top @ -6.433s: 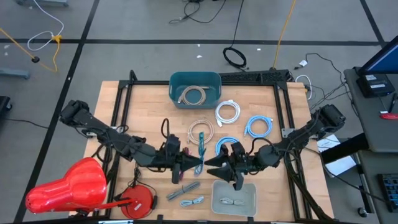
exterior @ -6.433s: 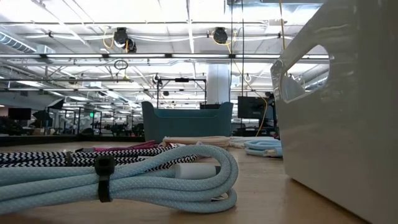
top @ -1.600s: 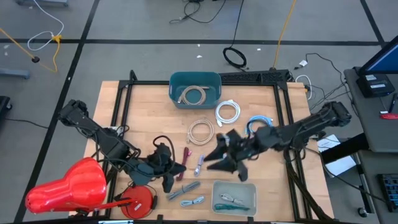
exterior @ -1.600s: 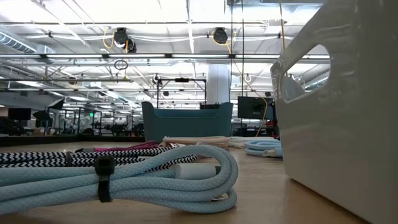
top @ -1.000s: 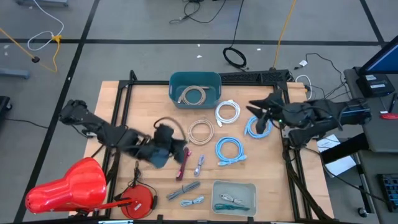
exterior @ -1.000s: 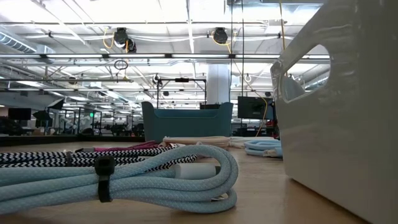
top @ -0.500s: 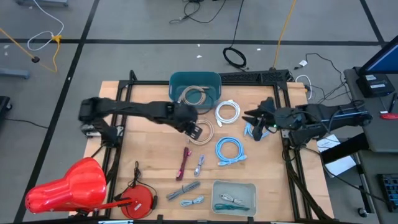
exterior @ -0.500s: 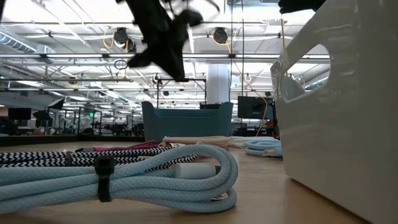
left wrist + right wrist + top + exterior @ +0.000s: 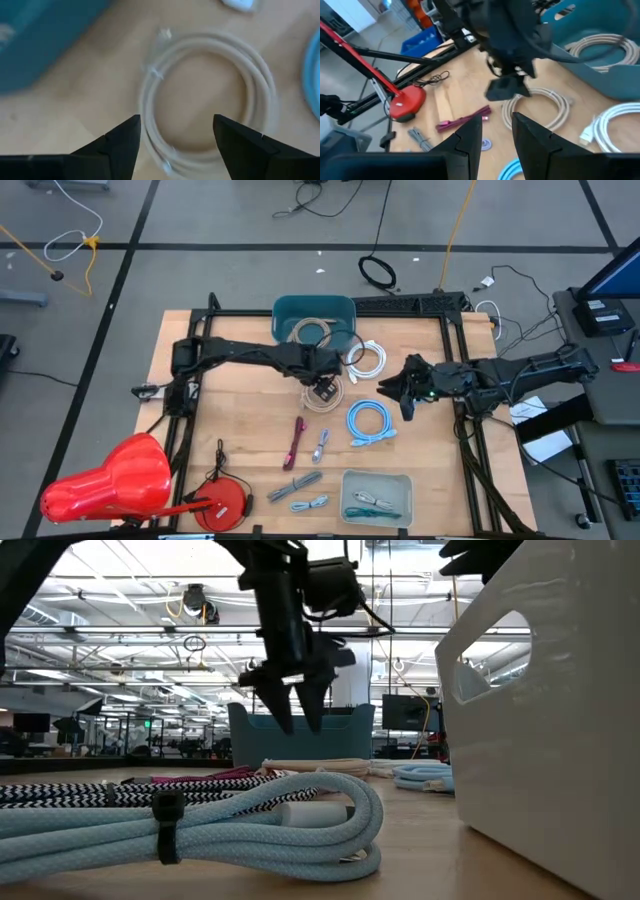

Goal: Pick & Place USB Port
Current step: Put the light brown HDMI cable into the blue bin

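The coiled beige USB cable (image 9: 205, 100) is lying flat on the wooden table (image 9: 230, 410) near the teal bin (image 9: 313, 313), looking light and floppy. The left pincer (image 9: 175, 135) is hovering over it with fingers apart, so pinching across one bundled side of the loop is looking safest, while the right pincer (image 9: 495, 131) is waiting nearby, also apart.

both end effectors (image 9: 326, 391) (image 9: 403, 394) open, mid-table

Open left tool (image 9: 297, 705) above coiled cables (image 9: 200, 820)

red stand base (image 9: 225, 502), black cable on floor (image 9: 378, 272), wooden table (image 9: 240, 420)
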